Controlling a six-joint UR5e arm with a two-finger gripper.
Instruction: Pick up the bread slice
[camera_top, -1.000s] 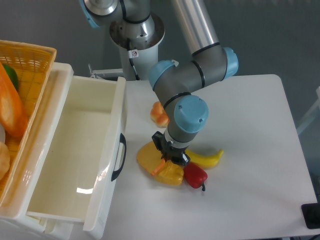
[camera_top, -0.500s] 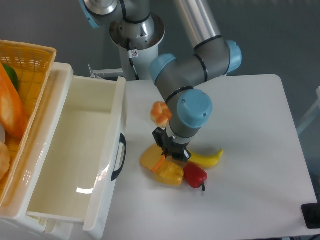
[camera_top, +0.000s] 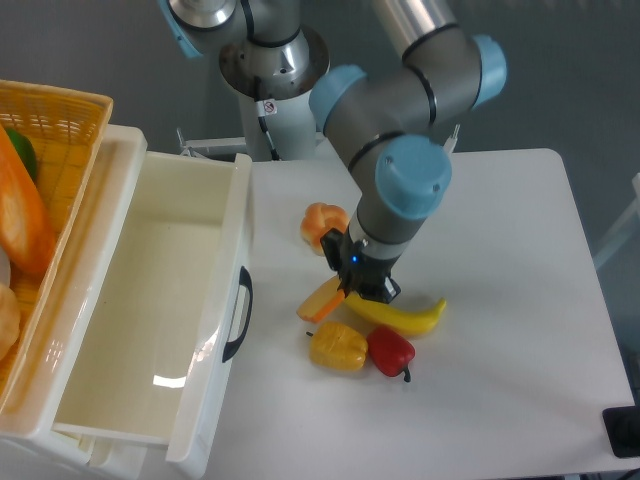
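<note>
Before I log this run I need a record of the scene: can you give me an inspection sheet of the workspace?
Surface: white table, bare on its right side.
Job's things: bread slice tilted, one end up at the gripper, seemingly off the table.
Clutter: yellow pepper, red pepper, banana, bread roll.
Grippers: gripper shut on the slice's edge.
Cables: a black one at the robot's base.
Surroundings: open white drawer on the left, empty; orange basket beyond it, holding items.
</note>
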